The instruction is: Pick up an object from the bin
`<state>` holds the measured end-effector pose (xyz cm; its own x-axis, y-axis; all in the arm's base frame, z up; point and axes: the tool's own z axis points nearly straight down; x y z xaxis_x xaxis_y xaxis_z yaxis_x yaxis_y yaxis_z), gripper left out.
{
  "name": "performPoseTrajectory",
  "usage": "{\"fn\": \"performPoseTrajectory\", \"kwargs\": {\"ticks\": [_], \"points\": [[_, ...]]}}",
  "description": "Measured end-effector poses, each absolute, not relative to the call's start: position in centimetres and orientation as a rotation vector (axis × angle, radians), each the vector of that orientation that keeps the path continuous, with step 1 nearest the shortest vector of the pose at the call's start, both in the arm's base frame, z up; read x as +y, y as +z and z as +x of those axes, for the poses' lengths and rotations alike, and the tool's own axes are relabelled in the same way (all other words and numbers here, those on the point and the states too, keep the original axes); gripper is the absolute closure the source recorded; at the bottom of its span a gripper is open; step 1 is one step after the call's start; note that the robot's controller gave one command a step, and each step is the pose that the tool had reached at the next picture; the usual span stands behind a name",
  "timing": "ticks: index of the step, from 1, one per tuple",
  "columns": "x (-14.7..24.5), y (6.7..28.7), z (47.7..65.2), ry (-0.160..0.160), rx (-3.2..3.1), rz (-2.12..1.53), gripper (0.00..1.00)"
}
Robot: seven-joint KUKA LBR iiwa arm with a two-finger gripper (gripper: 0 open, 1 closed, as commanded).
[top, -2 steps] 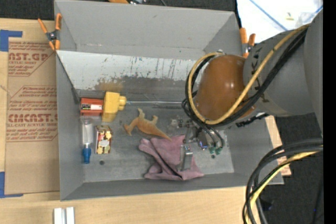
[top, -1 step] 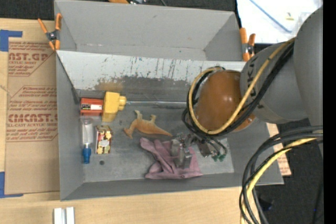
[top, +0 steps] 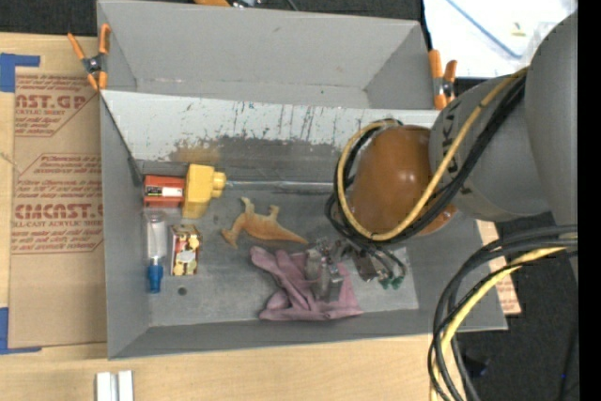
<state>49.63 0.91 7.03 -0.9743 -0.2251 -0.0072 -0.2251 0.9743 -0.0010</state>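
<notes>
Mauve crumpled cloth (top: 282, 277) under metal pincer (top: 327, 273); spread or pressed together: cannot tell.

Bright even light, soft shadows, mild glare

In the bin (top: 263, 61), the tool (top: 325, 273) hangs over the cloth (top: 286, 286) at six o'clock, the toy dinosaur (top: 258, 225) at its ten o'clock, and the block (top: 199, 189), tube (top: 153, 251) and packet (top: 186, 252) at nine.
</notes>
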Motion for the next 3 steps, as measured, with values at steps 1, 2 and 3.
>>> {"fn": "performPoseTrajectory", "kwargs": {"ticks": [1,2,3], "points": [[2.10,7.04,49.37,-0.001,3.110,-0.374,1.00],[2.85,7.04,49.39,-0.003,3.111,-0.366,1.00],[2.25,7.05,49.17,0.000,3.102,-0.402,1.00]]}}
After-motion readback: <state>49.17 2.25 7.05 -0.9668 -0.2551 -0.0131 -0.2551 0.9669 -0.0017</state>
